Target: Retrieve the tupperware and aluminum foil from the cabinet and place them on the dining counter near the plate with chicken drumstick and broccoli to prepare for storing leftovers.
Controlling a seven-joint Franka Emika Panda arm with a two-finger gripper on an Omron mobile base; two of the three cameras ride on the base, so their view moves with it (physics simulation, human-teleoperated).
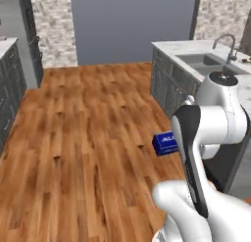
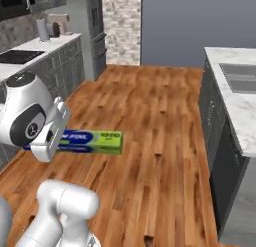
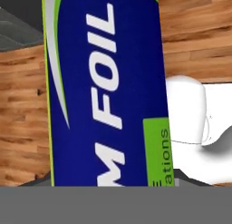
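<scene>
Carrying the aluminum foil point(image 2: 92, 141) crossways above the wood floor point(image 1: 88, 138), the gripper point(image 3: 108, 184) looks clamped across the box, jaws fairly wide. My worry: that long box clips the dining counter point(image 2: 235, 98) edge on the right and twists loose.

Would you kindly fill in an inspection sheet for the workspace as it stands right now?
Surface: dining counter, white marble; its inset sink and faucet are on the right of the left base view.
Job's things: aluminum foil, a long blue box with a green end, held level above the wood floor at the hand; it is close up in the hand view.
Clutter: a grey canister and a beige appliance on the left counter.
Grippers: hand, fingertips hidden behind the foil box; it appears shut on it.
Cables: nothing seen.
Surroundings: white counter with black cooktop at left, grey cabinets, brick wall.
</scene>
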